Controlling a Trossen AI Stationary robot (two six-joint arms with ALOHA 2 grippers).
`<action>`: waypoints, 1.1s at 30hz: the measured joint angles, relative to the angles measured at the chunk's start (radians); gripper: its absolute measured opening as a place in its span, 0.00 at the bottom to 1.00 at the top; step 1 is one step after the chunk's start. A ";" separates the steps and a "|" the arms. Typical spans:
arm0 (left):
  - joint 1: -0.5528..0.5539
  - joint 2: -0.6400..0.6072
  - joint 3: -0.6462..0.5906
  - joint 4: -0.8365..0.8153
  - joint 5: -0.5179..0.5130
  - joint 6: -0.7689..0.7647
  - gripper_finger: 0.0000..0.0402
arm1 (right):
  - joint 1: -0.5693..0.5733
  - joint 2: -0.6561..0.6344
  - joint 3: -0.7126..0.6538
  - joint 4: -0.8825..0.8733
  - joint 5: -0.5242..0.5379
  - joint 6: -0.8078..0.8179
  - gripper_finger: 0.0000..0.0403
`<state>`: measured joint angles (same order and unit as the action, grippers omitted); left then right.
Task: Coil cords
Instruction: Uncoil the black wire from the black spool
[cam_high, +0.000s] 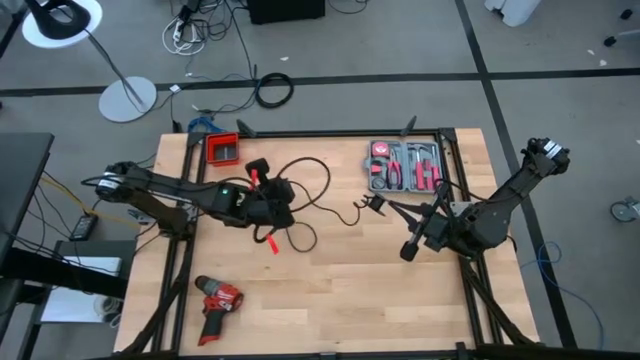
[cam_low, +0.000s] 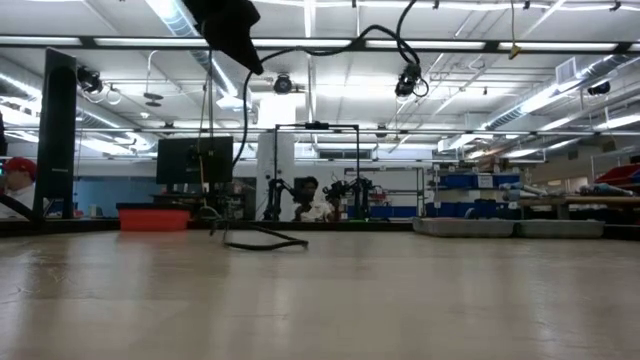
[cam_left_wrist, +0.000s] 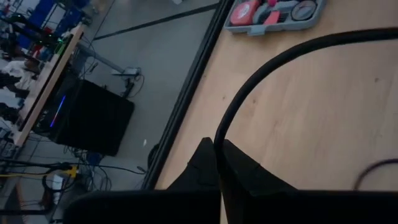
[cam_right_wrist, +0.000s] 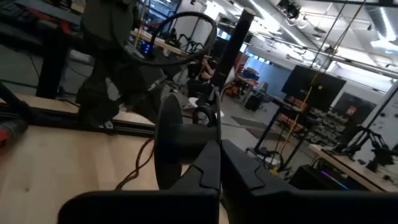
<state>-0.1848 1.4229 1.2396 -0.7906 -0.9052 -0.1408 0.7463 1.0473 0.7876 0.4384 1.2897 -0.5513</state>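
The cord (cam_high: 300, 195) lay in loose loops near the middle of the table (cam_high: 340, 290), partly lifted off it, running from the left gripper (cam_high: 283, 200) across to the right gripper (cam_high: 375, 205). The left gripper sat over the tangle on the left half of the table, its fingers (cam_left_wrist: 242, 171) shut on the cord, which rose between them in the left wrist view and arched away over the wood. The right gripper reached in from the right side and held the cord's plug end (cam_high: 372, 203) above the table, just below the tool case (cam_high: 405, 166); in the right wrist view its fingers (cam_right_wrist: 236, 168) were closed with a dark round piece standing at their tips, and I could not tell exactly how the plug sat there. From table height the cord hung overhead between the two arms, with one low loop (cam_low: 262, 240) resting on the surface. A red bin (cam_high: 222, 151) stood at the back left of the table, beside the left arm. A red drill (cam_high: 216, 299) lay near the front left corner, well apart from the cord. On the floor beyond the table's back edge lay a thicker black cable ring (cam_high: 274, 90), and a lamp base (cam_high: 127, 99) stood to its left.
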 joint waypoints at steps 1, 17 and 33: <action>0.000 -0.006 0.000 0.004 -0.002 -0.002 0.00 | 0.002 0.000 0.000 0.000 0.000 0.003 0.00; 0.002 -0.020 0.000 -0.088 -0.058 -0.024 0.00 | 0.050 0.002 0.000 -0.019 -0.013 0.077 0.00; 0.001 -0.015 0.000 -0.020 0.018 -0.080 0.00 | 0.047 0.031 0.000 0.086 0.017 0.085 0.00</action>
<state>-0.1840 1.4075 1.2396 -0.8101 -0.8877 -0.2211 0.7929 1.0783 0.7876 0.5248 1.3064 -0.4662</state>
